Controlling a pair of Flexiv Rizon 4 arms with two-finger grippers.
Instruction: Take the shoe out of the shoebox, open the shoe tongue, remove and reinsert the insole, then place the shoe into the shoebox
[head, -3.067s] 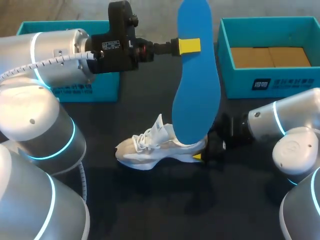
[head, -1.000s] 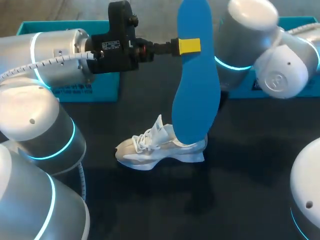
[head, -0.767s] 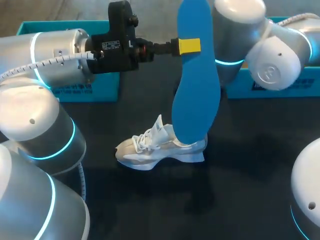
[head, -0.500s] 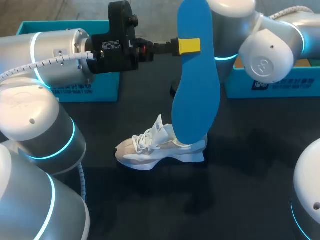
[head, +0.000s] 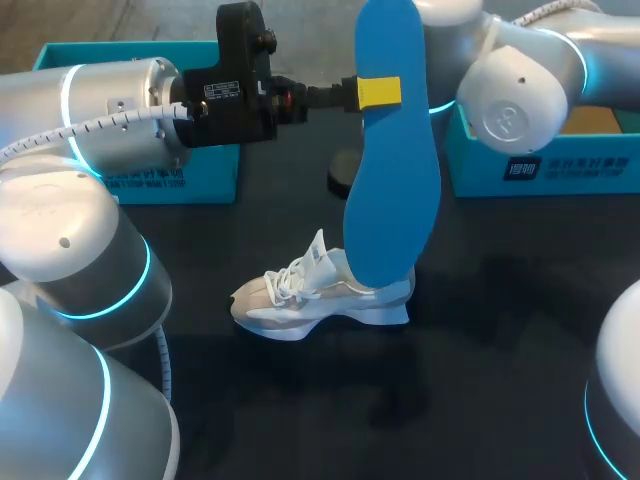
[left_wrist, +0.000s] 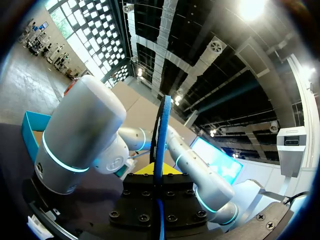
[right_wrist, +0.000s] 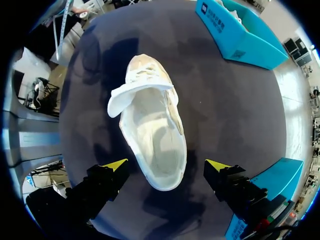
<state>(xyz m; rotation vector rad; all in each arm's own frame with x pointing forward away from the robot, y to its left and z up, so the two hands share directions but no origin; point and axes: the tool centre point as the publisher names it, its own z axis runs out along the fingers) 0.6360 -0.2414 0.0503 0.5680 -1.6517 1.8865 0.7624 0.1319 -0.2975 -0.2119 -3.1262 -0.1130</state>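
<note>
"How far had you got?"

"The shoe (head: 320, 295) sat out on the counter (head: 500, 350), tongue (right_wrist: 131, 95) open, nothing inside. My left gripper (head: 380, 92) was clamped on the insole (head: 392, 190), upright above it. My right gripper (right_wrist: 166, 165) hung over the heel, fingers apart. By my reckoning, reinserting the insole and returning the shoe to the shoebox (head: 590, 170) were left."

I see a table (head: 500, 330) covered in dark, near-black cloth, and three things lie directly on it. A pale beige-and-white shoe (head: 320, 295) stands on its sole around the middle, toe to the left and heel to the right. From the right wrist view the shoe (right_wrist: 152, 130) shows its open mouth upward, dark cloth (right_wrist: 225, 100) all round it.

At the far edge sit two teal boxes, well apart from the shoe. One is the far-left box (head: 205, 170), partly hidden. The other is the far-right box (head: 560, 165) — its brown cardboard floor shows.
</note>
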